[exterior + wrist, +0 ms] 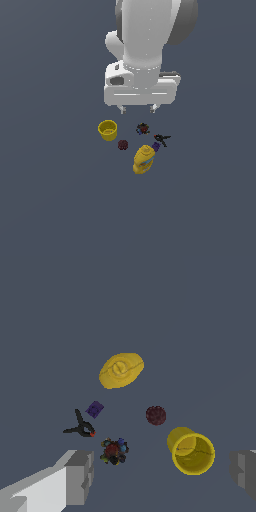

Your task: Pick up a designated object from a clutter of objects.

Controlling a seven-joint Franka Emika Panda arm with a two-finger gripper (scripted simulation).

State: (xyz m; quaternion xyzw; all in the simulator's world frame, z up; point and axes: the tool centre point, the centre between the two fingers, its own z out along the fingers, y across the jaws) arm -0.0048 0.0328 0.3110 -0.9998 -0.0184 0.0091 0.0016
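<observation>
White and bulky, the robot arm [147, 35] hangs straight down in the exterior view, its gripper [138, 108] poised above the small items on the grey floor [50, 200] with fingers spread and nothing between them. Below sit a yellow open cup [107, 130], a dark red bumpy ball [123, 145], a black-red speckled bit [143, 129], a thin black pronged item [162, 138] and a yellow bottle-like object [143, 159]. The tiny dark purple blocky lump [156, 146] lies between the pronged item and the bottle, just beside both.

In the wrist view the grey fingertips [80, 476] stand wide apart, empty. The purple lump [94, 409] rests just beside the pronged item [80, 427], near the bottle [121, 370]; the ball [156, 415], cup [192, 452] and speckled bit [114, 451] lie apart.
</observation>
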